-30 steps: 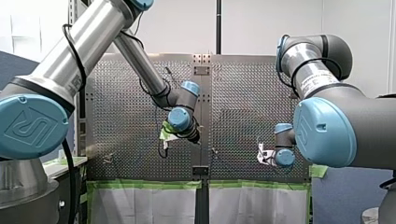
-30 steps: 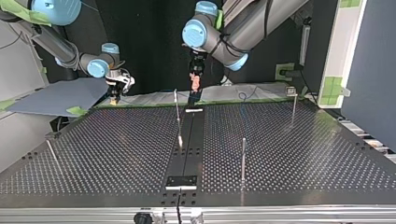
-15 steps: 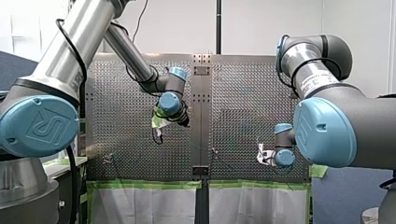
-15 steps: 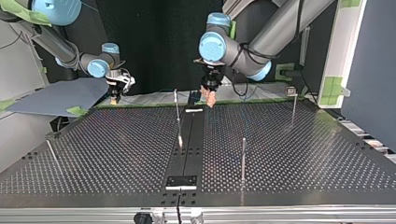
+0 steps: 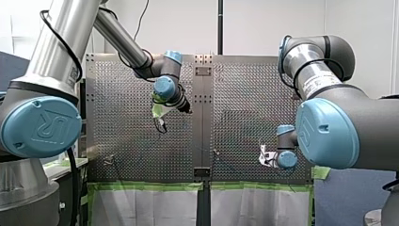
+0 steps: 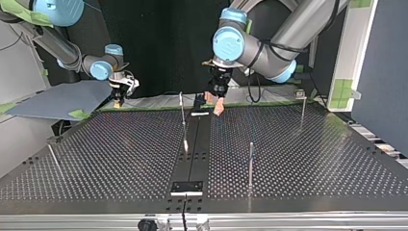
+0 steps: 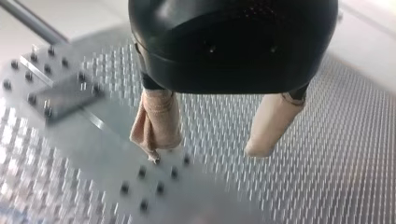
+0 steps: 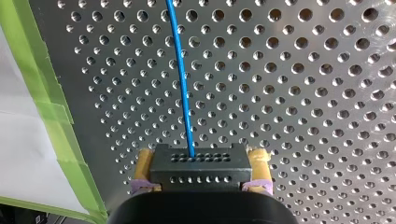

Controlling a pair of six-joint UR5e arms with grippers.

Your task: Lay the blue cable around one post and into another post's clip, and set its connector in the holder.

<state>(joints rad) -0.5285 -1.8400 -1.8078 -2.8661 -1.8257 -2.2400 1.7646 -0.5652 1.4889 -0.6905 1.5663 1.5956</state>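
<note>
In the right wrist view a black connector (image 8: 198,165) sits clamped between the yellow pads of my right gripper (image 8: 201,159), which is shut on it. The blue cable (image 8: 182,79) runs from the connector straight ahead over the perforated plate. In the top view this gripper (image 6: 118,100) hangs at the far left edge of the table. My left gripper (image 7: 203,154) is open, its beige-padded fingers (image 7: 156,126) apart with nothing between them, above the plate. It hovers near the table's far middle (image 6: 215,102), beside a thin post (image 6: 183,115).
More thin posts stand on the table (image 6: 250,163), (image 6: 303,108), (image 6: 53,156). A small black block (image 6: 187,186) sits on the centre strip near the top view's front edge. Green tape (image 8: 46,107) lines the table edge beside my right gripper.
My left arm has swung to the right in the top view, and up and left in the front view, gripper still open. My right arm has stayed still with the connector.
</note>
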